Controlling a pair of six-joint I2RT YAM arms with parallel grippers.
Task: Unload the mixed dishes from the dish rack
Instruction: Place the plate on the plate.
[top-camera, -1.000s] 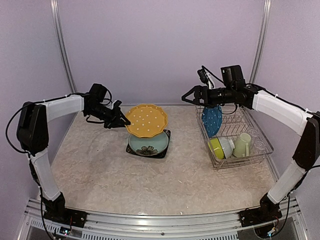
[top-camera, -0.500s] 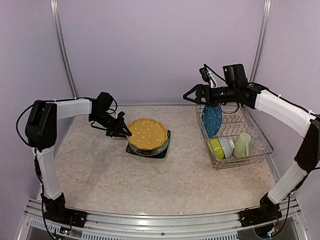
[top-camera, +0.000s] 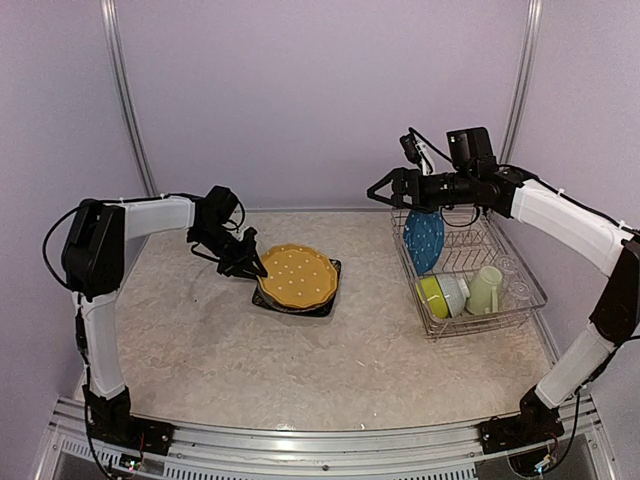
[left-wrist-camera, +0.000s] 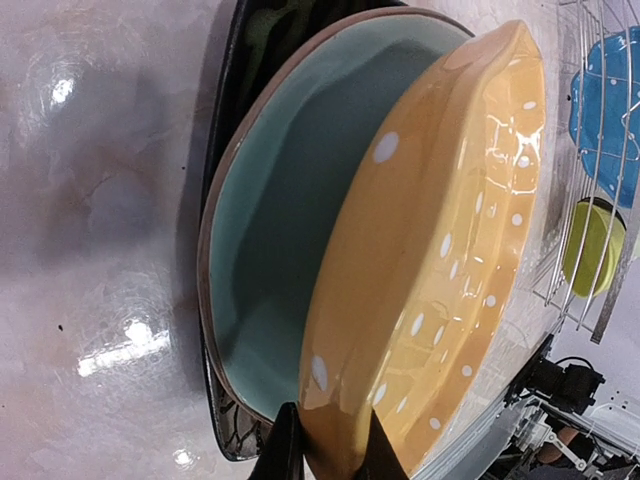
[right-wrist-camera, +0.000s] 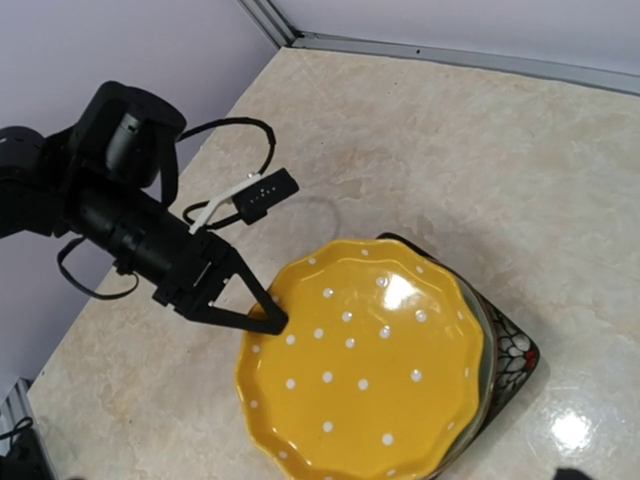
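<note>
While left gripper (left-wrist-camera: 325, 458) pinches the orange plate (top-camera: 298, 277) by its left rim, the plate sits tilted over pale green plate (left-wrist-camera: 268, 240), itself on black square plate (left-wrist-camera: 262, 22), mid-table. Right gripper (top-camera: 375, 197) spread wide, above blue plate (top-camera: 424, 240) standing in dish rack (top-camera: 520, 302).

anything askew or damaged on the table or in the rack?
Only the orange plate: the left hand pinches its rim, so it lies tilted on the pale green plate over the black square plate, not flat. No chips or spills visible; the blue plate stands upright in the dish rack.
</note>
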